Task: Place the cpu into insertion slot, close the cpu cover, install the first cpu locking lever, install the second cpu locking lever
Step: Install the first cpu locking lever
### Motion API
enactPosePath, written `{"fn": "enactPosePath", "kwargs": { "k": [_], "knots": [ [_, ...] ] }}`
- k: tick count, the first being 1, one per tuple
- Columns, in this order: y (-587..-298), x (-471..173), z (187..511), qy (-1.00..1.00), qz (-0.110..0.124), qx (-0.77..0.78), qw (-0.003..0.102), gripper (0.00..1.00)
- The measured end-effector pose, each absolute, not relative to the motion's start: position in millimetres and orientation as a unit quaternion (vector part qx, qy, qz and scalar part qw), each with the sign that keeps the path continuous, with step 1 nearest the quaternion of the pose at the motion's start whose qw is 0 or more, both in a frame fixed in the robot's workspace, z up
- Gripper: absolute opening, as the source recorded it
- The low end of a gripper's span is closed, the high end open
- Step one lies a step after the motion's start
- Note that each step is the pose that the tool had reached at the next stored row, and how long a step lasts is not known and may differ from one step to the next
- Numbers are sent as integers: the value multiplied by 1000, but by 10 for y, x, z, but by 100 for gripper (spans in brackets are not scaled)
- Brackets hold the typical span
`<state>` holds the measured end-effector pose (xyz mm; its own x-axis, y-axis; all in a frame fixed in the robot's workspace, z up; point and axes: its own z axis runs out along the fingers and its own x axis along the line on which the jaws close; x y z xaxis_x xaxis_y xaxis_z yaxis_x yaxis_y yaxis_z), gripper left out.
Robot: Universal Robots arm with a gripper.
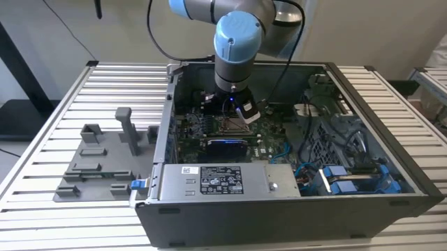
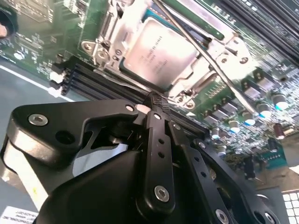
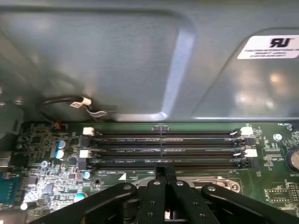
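The cpu (image 2: 159, 53) was seen seated in its socket, framed by the cpu cover (image 2: 120, 32). The gripper (image 2: 156, 99), clenched empty, was held just beside it, with a locking lever (image 2: 219, 74) slanting across beyond.

We see a desk (image 1: 104, 83) of pale ribbed metal slats spanning the exterior view. Directly on it rests an open dark grey computer case (image 1: 279, 219), toward the exterior view's right, its open side facing up. Just beside the case, on the exterior view's left, lies a flat grey fixture plate (image 1: 98, 191) carrying several low grey blocks and one upright grey post (image 1: 124, 125). A small blue piece (image 1: 137, 184) shows where plate and case meet.
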<state>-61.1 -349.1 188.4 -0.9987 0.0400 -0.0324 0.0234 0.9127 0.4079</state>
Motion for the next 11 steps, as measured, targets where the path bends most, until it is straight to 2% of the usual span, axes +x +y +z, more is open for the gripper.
{"fn": "enactPosePath", "kwargs": {
  "k": [11],
  "knots": [
    [-3491, -447, 1871, 978, 208, 16, 20, 11]
  ]
}}
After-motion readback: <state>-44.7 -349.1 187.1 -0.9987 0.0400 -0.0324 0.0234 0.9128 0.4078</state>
